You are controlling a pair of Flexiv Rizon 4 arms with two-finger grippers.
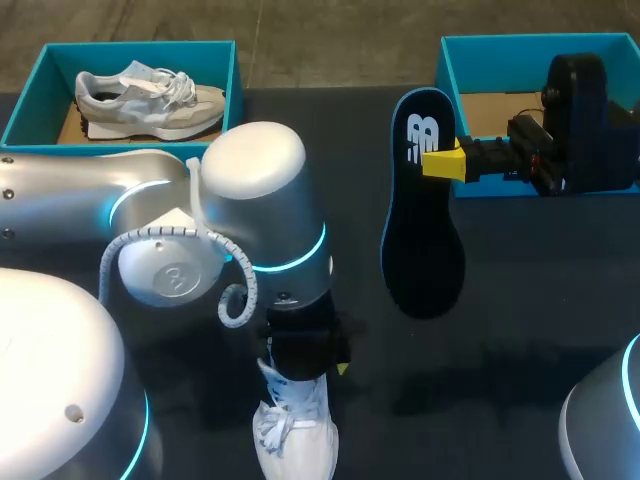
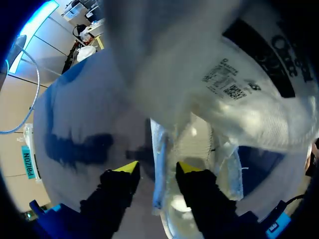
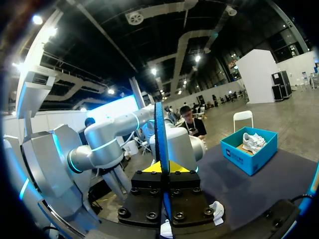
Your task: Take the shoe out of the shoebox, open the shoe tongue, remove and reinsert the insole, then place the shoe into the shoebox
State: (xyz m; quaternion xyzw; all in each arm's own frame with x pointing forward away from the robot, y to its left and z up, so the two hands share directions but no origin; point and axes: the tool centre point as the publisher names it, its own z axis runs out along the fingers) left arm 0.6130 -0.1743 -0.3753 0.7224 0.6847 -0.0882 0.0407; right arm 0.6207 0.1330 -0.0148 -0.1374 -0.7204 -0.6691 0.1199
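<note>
Right gripper [image 1: 443,163] clamps the dark insole [image 1: 422,240] near its logoed heel, toe hanging toward 6 o'clock, in front of the shoebox [image 1: 450,60] at 1 o'clock; the white shoe [image 1: 297,435] at 6 sits under the left gripper [image 2: 157,168], whose wrist view alone shows the shoe's interior, grip unclear.

Dark counter [image 1: 520,300] underneath, and at its far left corner a spare teal box [image 1: 25,105], open-topped and lined with brown cardboard, with a pale grey-and-white sneaker [image 1: 150,100] lying on its side inside.
</note>
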